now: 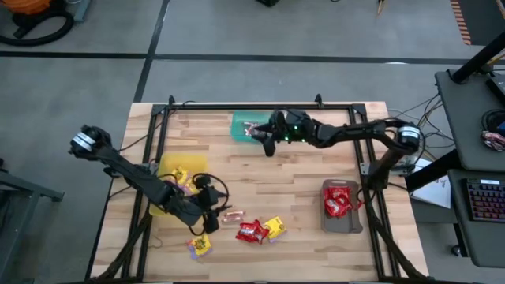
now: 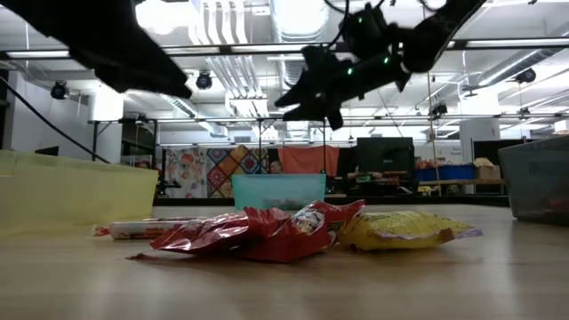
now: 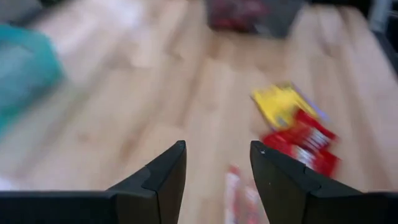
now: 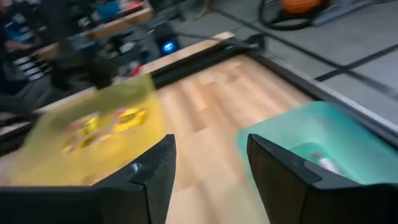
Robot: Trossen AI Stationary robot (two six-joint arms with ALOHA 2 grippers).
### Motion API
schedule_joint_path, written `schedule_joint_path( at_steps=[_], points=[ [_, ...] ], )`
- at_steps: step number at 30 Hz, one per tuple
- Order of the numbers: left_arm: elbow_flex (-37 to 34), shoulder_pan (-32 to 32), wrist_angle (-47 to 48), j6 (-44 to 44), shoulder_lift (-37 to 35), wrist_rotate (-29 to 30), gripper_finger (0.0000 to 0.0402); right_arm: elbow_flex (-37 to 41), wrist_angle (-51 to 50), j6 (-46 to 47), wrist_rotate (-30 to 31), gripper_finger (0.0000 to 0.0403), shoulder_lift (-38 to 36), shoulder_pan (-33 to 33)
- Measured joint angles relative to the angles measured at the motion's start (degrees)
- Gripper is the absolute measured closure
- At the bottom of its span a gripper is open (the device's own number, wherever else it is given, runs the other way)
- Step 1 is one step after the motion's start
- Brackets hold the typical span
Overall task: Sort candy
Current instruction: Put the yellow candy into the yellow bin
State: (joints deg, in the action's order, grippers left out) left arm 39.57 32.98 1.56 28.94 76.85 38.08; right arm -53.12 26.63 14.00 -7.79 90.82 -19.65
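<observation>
Loose candy lies on the wooden table near its front edge: a pinkish roll [image 1: 231,214], two red packets [image 1: 251,231] and two yellow packets [image 1: 274,227] [image 1: 199,246]. My left gripper [image 1: 213,211] hovers open just left of the roll [image 3: 239,193], touching nothing. Across the table, my right gripper [image 1: 264,142] is open and empty beside the green tray [image 1: 243,126]. A pinkish roll [image 4: 323,163] lies in that tray [image 4: 329,143]. The yellow tray [image 1: 177,180] holds yellow packets and the grey tray [image 1: 342,209] holds red packets.
A black frame [image 1: 260,105] runs round the table's edges. Bare wood lies in the middle between the trays. In the low view the red packets [image 2: 258,233] and a yellow packet [image 2: 400,229] lie in front of the green tray [image 2: 278,189].
</observation>
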Motion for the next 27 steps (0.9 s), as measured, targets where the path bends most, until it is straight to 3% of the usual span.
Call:
schedule_joint_path(
  at_steps=[6,10,20,27],
  points=[
    [1.67,0.05,0.16,7.39,3.25,-11.93,0.0239,-0.04,-9.36,-1.86,-0.16,0.0222,-5.08,5.73],
    [6.44,0.68,6.02,11.52,5.93,-20.25,0.0239,-0.04,-12.9,-2.08,0.36,0.0223,-6.96,9.17],
    [25.56,5.18,34.66,14.96,19.26,-25.04,0.0239,-0.04,-14.51,-3.39,3.44,0.0223,-7.84,13.71],
    [28.2,8.3,37.73,21.01,26.06,-33.73,0.0239,-0.04,-14.54,-3.45,3.41,0.0223,-7.84,14.49]
  ],
)
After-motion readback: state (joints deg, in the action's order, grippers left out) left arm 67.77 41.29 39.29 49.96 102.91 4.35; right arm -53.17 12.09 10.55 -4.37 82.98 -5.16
